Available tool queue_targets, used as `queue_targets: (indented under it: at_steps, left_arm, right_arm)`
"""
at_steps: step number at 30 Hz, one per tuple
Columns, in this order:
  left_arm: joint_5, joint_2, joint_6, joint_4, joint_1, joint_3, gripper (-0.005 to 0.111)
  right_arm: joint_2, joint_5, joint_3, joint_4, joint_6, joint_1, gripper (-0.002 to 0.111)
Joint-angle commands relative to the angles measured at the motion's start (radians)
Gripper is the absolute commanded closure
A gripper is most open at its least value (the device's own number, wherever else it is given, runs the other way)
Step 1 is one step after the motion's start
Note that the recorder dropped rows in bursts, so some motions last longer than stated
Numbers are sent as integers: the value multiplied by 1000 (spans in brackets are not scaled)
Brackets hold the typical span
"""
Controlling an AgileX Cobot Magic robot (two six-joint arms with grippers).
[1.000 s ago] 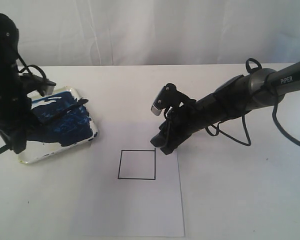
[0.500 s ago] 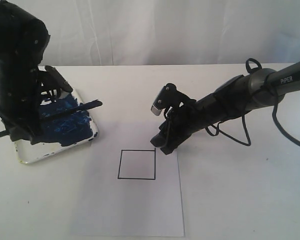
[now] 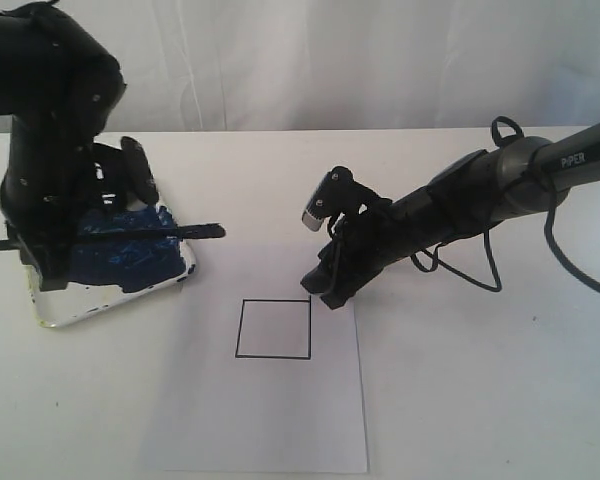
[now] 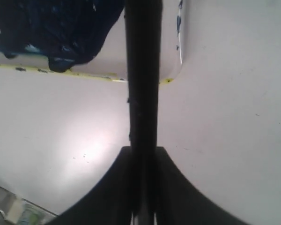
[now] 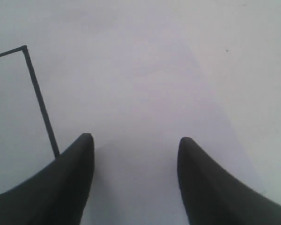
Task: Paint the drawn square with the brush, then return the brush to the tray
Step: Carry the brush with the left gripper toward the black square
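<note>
Quick status on the painting run: it's early days. The left hand [image 3: 42, 250] is clenched on the brush [image 3: 180, 233]. The wrist view shows the dark handle pinched right between its jaws, so that's a solid grasp. The brush sits roughly level, and its blue-loaded tip sticks out from the left hand toward the right hand's side. The tray [image 3: 90, 312] is right under and beside the left hand, its inside smeared with dark blue, so I'd say the loading step is done.

The drawn square [image 3: 273, 328] is totally clean inside, plain white with not a dab of paint yet. It sits on the paper sheet [image 3: 280, 420], well apart from the left hand and just beside the right hand [image 3: 323, 292]. The right hand is released, with its jaws spread wide and nothing between them. It's low over the paper by the square's corner, maybe pinning the sheet to the tabletop [image 3: 480, 380], but I can't tell if it's touching.

Left to do is basically everything that counts: carry the brush over, fill the square, then put the brush back in the tray.
</note>
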Motion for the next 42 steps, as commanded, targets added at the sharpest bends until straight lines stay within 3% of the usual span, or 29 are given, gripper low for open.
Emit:
queue_targets:
  at_steps: [1,5,17,27,42]
  left_arm:
    - [95,-11,13,40,-106,-3,107]
    - [95,3,24,47,-150,-3,107]
    - [95,24,79,107,-155,66,107]
    - [95,24,79,91,-213,78,107]
    - [33,81,46,88,-217,78,107]
  right_arm:
    - [14,-33,2,-19,-7,-1,57]
    - [14,-35,2,-19,-7,-1,57]
    - [14,-47,2,-19,-7,-1,57]
    - [14,-49,2,-19,-7,-1,57]
    - [14,-51,2,-19,-7,-1,57]
